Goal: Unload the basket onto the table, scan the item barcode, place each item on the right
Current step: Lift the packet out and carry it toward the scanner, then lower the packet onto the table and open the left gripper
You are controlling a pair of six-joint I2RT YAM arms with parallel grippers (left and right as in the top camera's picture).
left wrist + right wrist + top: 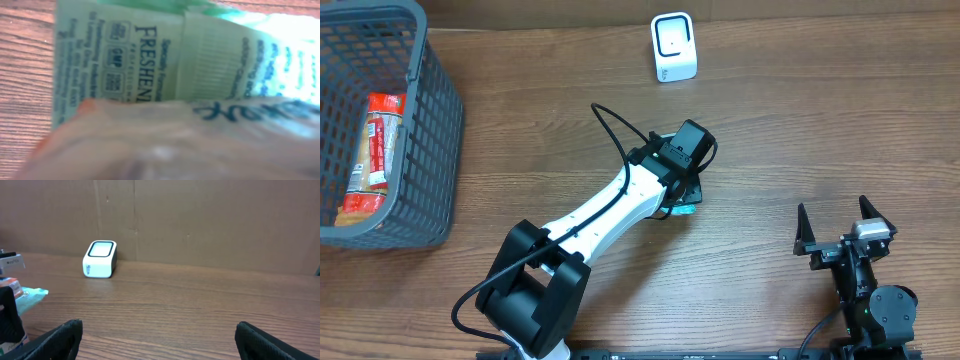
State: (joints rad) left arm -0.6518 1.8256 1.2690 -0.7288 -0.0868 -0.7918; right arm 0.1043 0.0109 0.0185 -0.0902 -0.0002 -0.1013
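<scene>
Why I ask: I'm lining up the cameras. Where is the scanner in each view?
Overhead: scanner at the top, just right of centre.
Left wrist: not in it.
Right wrist: scanner left of centre, upper half.
Shared landmark: the green packet, under the left arm's tip overhead, filling the left wrist view, at the right wrist view's left edge.

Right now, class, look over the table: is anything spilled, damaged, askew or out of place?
Nothing stands out. The white scanner stands upright, the green packet sits under the left gripper, a snack packet lies inside the grey basket, and nothing looks spilled or torn.
</scene>
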